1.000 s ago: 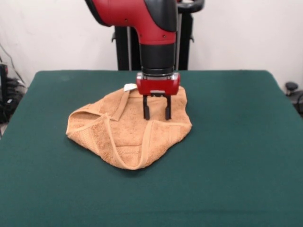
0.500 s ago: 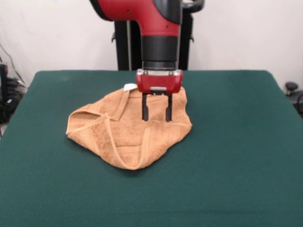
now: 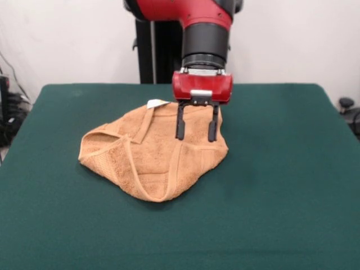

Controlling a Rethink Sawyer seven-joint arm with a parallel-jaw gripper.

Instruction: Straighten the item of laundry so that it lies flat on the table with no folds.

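Observation:
The orange-tan towel lies crumpled on the dark green table, left of centre, with edges folded over onto itself and hem ridges crossing its top. Its small white tag shows at the far edge. My gripper hangs from the red and black arm above the towel's right part. Its two black fingers are apart and hold nothing. The tips are well above the cloth near its right edge.
The black pedestal stands behind the table's far edge. Dark cables and gear sit off the table's left side, and a small black object off its right side.
The arm has moved to the right across the towel and the gripper has risen. The towel has not moved.

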